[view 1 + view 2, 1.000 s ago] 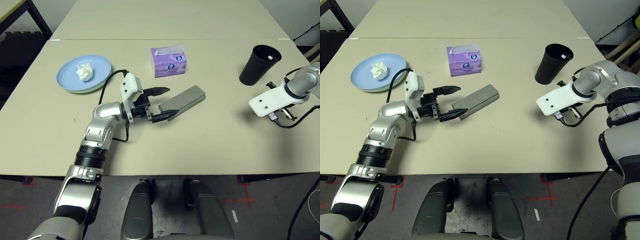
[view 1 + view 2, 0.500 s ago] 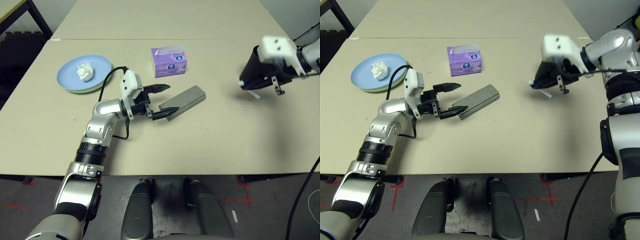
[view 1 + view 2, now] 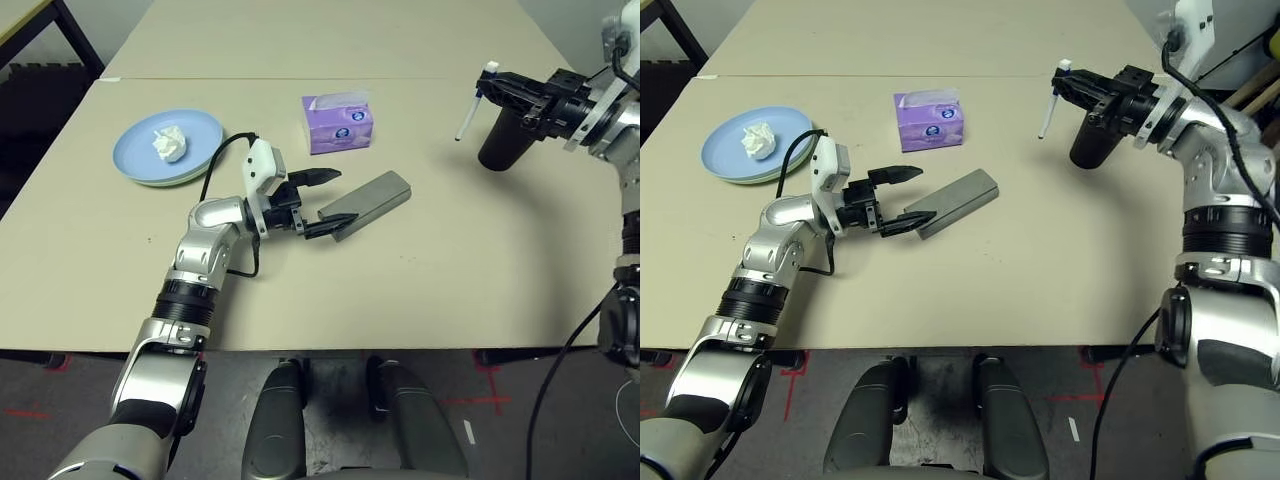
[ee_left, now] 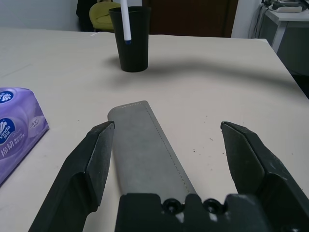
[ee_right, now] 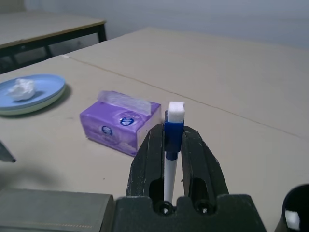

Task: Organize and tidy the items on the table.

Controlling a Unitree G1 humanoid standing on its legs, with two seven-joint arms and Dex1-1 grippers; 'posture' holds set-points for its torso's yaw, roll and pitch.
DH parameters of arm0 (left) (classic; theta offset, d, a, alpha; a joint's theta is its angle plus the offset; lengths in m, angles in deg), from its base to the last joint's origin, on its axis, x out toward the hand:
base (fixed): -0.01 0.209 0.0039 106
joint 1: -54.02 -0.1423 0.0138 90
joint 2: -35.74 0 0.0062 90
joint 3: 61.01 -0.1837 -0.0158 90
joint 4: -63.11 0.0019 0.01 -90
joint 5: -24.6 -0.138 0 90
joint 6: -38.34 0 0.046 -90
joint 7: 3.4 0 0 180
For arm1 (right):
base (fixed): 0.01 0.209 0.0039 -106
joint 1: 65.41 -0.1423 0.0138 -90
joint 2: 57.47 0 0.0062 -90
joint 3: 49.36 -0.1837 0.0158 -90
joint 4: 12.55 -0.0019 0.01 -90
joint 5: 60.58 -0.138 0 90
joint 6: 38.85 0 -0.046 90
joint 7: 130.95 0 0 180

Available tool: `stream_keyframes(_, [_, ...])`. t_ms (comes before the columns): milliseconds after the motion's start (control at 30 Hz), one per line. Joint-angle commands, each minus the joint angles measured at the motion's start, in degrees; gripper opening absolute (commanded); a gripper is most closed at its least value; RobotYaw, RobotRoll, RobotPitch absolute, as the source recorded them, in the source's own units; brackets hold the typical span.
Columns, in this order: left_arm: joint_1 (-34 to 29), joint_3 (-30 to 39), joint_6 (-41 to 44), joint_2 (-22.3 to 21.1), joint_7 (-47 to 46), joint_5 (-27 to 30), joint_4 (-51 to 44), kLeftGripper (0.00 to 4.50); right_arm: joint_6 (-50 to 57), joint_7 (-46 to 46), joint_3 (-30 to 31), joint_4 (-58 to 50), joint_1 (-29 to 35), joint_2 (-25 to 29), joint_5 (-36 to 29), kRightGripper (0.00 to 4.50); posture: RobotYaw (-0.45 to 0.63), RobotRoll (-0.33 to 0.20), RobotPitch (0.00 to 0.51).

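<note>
The tissue wad (image 3: 169,144) lies on stacked plates (image 3: 135,165) far left; the tissue pack (image 3: 338,122) sits centre, glasses case (image 3: 368,203) nearer, cup (image 3: 505,145) far right.

Right gripper (image 3: 1072,80): raised off the tabletop (image 3: 1040,270), rolled level, now beside the black cup (image 3: 1098,140).
Small blue-and-white pen (image 3: 1051,99): now hanging upright from fingers.

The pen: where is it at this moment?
The pen hangs upright in the shut right tool, above the table's far right part, just left of the black cup in the head views.
</note>
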Motion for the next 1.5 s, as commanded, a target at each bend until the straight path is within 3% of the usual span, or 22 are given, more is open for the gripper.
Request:
stream_keyframes(33, [0.25, -0.92, -0.44, -0.16, 0.69, -0.79, 0.92, 4.5, -4.45, 8.16, -2.44, -1.86, -0.01, -0.96, 0.63, 0.32, 0.09, 0.0, 0.184])
stream_keyframes(567, [0.15, -0.94, -0.9, -0.1, 0.7, -1.14, 1.19, 4.5, -13.09, 32.51, -3.38, 1.58, -0.67, -3.02, 5.49, 0.32, 0.09, 0.0, 0.182])
stream_keyframes(1000, [0.35, -0.71, -0.81, -0.59, 0.98, -1.24, 1.17, 4.5, 0.57, 38.21, -3.28, 1.59, 0.16, -3.14, 4.04, 0.32, 0.1, 0.0, 0.172])
stream_keyframes(1367, [0.93, -0.16, -1.41, -0.57, -0.13, -1.28, 0.88, 4.5, 1.75, 35.2, -2.97, -0.93, 1.18, -2.13, 3.37, 4.32, 0.1, 0.0, 0.169])
stream_keyframes(1500, [1.88, 0.92, -1.29, -0.44, -1.84, -1.0, 0.82, 4.5, -0.14, 33.22, -3.82, -0.33, 1.84, -0.77, 2.98, 4.46, 0.1, 0.0, 0.169])
